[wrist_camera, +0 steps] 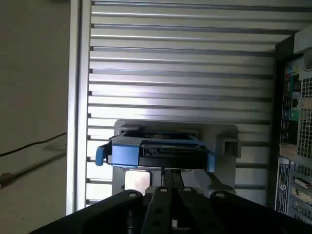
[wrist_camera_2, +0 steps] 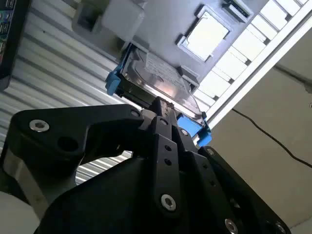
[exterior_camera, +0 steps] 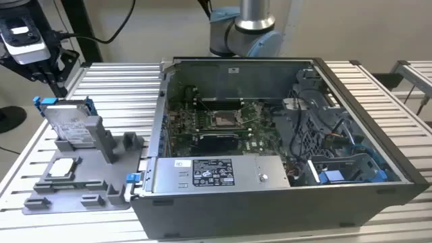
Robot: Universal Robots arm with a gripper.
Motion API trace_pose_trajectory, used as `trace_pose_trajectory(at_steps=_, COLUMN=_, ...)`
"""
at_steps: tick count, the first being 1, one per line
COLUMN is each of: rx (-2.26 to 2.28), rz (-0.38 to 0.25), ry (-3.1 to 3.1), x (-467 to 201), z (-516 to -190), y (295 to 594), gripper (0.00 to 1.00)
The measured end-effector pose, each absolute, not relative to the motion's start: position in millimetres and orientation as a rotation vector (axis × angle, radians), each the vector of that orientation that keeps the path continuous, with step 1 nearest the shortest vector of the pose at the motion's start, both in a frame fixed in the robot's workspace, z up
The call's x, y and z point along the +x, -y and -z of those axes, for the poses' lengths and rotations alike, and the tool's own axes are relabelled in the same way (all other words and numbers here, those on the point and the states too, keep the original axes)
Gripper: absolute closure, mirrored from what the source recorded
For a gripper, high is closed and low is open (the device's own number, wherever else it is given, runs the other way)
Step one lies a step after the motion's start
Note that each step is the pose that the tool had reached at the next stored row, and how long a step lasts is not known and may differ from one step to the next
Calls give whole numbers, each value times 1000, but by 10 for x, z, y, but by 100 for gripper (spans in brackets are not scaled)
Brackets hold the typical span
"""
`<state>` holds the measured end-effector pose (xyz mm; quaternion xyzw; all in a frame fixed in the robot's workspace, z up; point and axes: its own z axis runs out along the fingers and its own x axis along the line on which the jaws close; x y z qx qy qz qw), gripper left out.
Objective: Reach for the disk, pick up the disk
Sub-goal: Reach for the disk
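- The disk (exterior_camera: 70, 124) is propped on edge, leaning back, in a grey stand (exterior_camera: 101, 147) on the slatted bench (exterior_camera: 115, 81). It sits just below and ahead of the hand (exterior_camera: 46, 76), near it but not touched.
- In both wrist views the fingers of the hand are seen drawn together, with nothing caught between them.
- The disk is judged to be a stiff metal block, fairly heavy for its bulk and not liable to bend. Its bare faces are expected to be slippery, and knocks are likely to harm it.
- The blue frame (wrist_camera: 124, 155) around its edges is judged the weaker part. A hold across the two flat faces, at the edge nearest the hand and between the blue end tabs, is thought the soundest.
- In the exterior view the gap between hand and disk is made plain, and an open computer case (exterior_camera: 270, 195) is seen well apart from the hand.
- In the first wrist view the disk (wrist_camera: 156, 148) is met edge-on, with the hand (wrist_camera: 163, 173) lined up on the middle of that edge.
- In the second wrist view the labelled face of the disk (wrist_camera_2: 156, 78) is presented just past the hand (wrist_camera_2: 160, 103). A small white-topped chip (wrist_camera_2: 207, 34) lies flat in the stand beyond it.
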<state>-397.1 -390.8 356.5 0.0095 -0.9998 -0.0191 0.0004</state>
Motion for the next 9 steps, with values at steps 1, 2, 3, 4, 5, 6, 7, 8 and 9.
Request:
trace_pose_trajectory(at_steps=1, rx=30, rz=60, ry=3140, x=-3971, z=-3565, y=3909, gripper=100)
trace_pose_trajectory(at_steps=2, rx=30, rz=60, ry=3140, x=-3971, z=-3564, y=3909, gripper=100)
trace_pose_trajectory(at_steps=3, rx=30, rz=60, ry=3140, x=-3971, z=-3565, y=3908, gripper=100)
trace_pose_trajectory(at_steps=4, rx=30, rz=60, ry=3140, x=-3971, z=-3564, y=3909, gripper=100)
trace_pose_trajectory(at_steps=5, rx=30, rz=60, ry=3140, x=-3971, z=-3564, y=3908, gripper=100)
trace_pose_trajectory(at_steps=6, rx=30, rz=60, ry=3140, x=-3971, z=-3564, y=3908, gripper=100)
trace_pose_trajectory(at_steps=7, rx=30, rz=60, ry=3140, x=-3971, z=-3564, y=3909, gripper=100)
trace_pose_trajectory(at_steps=8, rx=30, rz=60, ry=3140, x=-3971, z=-3565, y=3908, gripper=100)
trace_pose_trajectory(at_steps=9, rx=30, rz=60, ry=3140, x=-3971, z=-3565, y=3909, gripper=100)
